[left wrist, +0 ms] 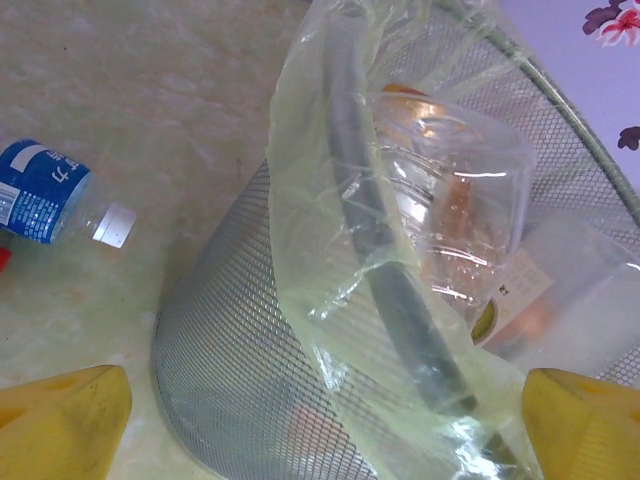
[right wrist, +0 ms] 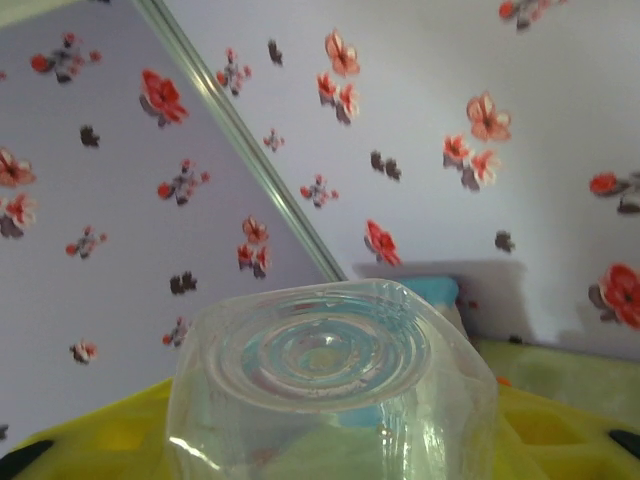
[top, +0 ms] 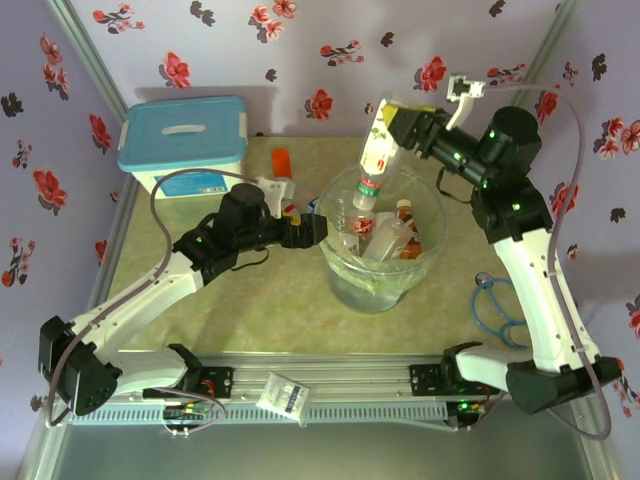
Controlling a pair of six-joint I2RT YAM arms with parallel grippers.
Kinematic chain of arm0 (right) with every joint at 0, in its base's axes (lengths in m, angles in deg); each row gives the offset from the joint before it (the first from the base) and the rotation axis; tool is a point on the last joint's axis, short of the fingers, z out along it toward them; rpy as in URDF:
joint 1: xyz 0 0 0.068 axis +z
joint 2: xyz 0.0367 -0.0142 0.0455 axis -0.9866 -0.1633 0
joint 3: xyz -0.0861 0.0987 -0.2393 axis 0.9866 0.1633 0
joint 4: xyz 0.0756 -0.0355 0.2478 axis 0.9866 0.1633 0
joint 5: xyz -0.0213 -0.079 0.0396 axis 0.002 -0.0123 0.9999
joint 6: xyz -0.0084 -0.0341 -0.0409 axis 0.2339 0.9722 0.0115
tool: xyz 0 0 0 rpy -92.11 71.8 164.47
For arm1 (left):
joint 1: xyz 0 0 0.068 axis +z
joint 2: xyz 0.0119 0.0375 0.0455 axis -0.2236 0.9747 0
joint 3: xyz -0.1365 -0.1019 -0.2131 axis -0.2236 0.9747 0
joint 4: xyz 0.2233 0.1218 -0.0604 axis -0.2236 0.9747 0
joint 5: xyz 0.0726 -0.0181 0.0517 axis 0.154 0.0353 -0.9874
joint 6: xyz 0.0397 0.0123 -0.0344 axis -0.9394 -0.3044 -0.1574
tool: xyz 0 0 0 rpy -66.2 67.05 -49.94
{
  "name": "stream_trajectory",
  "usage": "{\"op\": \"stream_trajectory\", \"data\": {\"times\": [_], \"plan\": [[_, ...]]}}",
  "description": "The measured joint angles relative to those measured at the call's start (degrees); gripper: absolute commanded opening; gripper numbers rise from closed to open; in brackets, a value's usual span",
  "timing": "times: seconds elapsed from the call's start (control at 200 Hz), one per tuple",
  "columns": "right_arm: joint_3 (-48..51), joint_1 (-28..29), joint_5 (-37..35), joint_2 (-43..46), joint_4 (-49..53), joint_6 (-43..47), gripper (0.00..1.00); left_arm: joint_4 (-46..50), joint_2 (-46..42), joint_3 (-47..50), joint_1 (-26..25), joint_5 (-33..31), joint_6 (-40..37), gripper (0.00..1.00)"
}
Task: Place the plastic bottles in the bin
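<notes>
Floral-walled cell, green counter (top: pixel 280 310): right jaws grasp one bottle (top: pixel 377 140) cap-down above the bin (top: pixel 338 275), evidently aligned for a clean drop; left jaws stand released beside its rim, carrying nothing.

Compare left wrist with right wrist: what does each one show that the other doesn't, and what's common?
Left wrist: mesh bin with pale green liner, bottles inside it, a blue-labelled bottle lying beside it, left gripper open. Right wrist: base of a clear bottle clamped in the right gripper, blue-lidded box behind. Both: floral wall, green table, yellow fingers.
</notes>
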Motion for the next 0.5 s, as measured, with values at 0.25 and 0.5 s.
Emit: {"op": "stream_trajectory", "data": {"times": [0.25,0.5], "plan": [[12.33,2.36,1.66,3.50,6.19,2.34,0.42,-1.27,0.92,0.00,0.00,0.11,0.66,1.00],[21.18,5.79,1.99,4.85,5.38,2.36,0.42,-1.31,0.92,0.00,-0.04,0.11,1.07,1.00]]}}
